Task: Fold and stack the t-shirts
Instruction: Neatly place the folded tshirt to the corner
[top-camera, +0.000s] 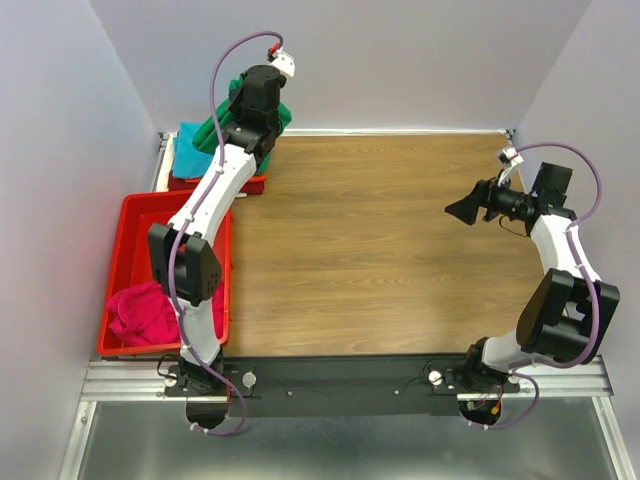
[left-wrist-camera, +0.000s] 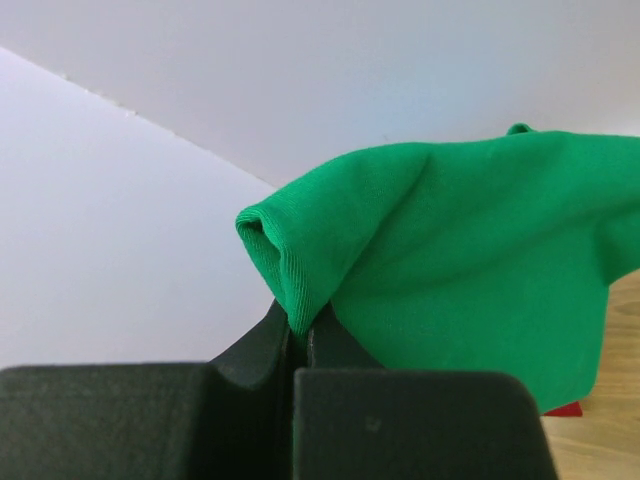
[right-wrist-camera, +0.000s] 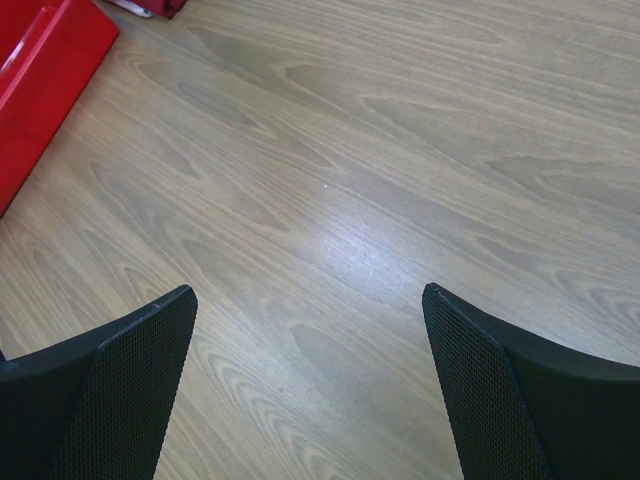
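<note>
Counter (top-camera: 380, 260): bare wood across centre and near edge, passable. Left edge blocked by red tray (top-camera: 130, 215), magenta shirt (top-camera: 145, 312) heaped at its near end. Far-left corner crowded: shirt pile (top-camera: 190, 142), with left arm (top-camera: 215, 190) and hanging green shirt (top-camera: 208, 132) above. Right end effector (top-camera: 458, 210) hangs over right side.

The green t-shirt (left-wrist-camera: 470, 260) hangs folded above the far-left corner of the counter (top-camera: 380, 230), with a fold of its ribbed edge pinched in the closed left pincer (left-wrist-camera: 303, 338). The magenta t-shirt (top-camera: 140, 312) lies crumpled at the near end of the red tray (top-camera: 128, 212). The teal t-shirt (top-camera: 190, 140) lies behind the green one on a dark red layer (top-camera: 185, 184), possibly another shirt; obstruction prevents confirmation.
</note>
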